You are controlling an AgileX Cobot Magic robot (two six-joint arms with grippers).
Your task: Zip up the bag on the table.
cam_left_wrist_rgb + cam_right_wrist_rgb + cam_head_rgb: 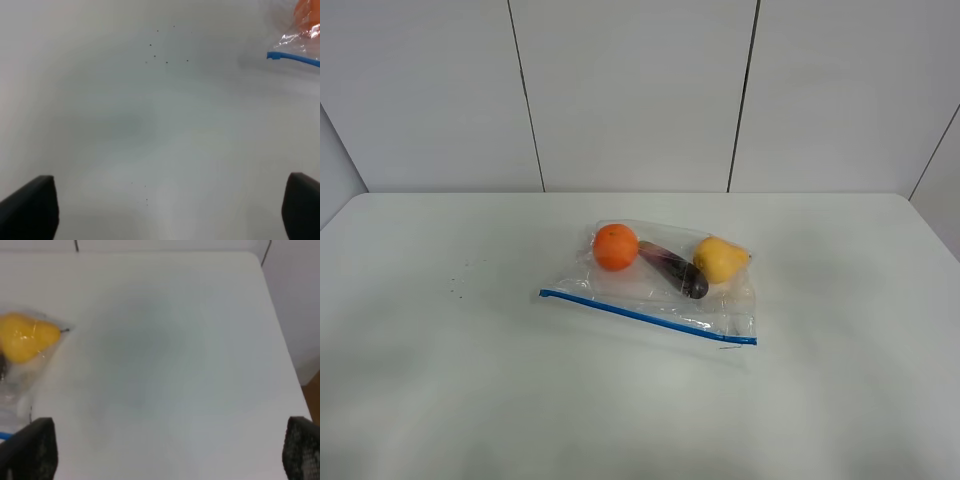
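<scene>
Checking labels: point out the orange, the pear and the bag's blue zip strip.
orange (616, 246), exterior high view, middle of the fruit, seen through the bag.
pear (24, 337), right wrist view, its yellow body.
blue zip strip (645, 316), exterior high view, midway along the strip.

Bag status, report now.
Both pincers open, empty, clear of bag. Blue zip strip untouched; orange, eggplant, pear inside. Nothing blocking.

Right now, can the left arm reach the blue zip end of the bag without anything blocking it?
Probably yes. The left end effector is open, and only bare table lies between it and the zip end of the bag.
</scene>
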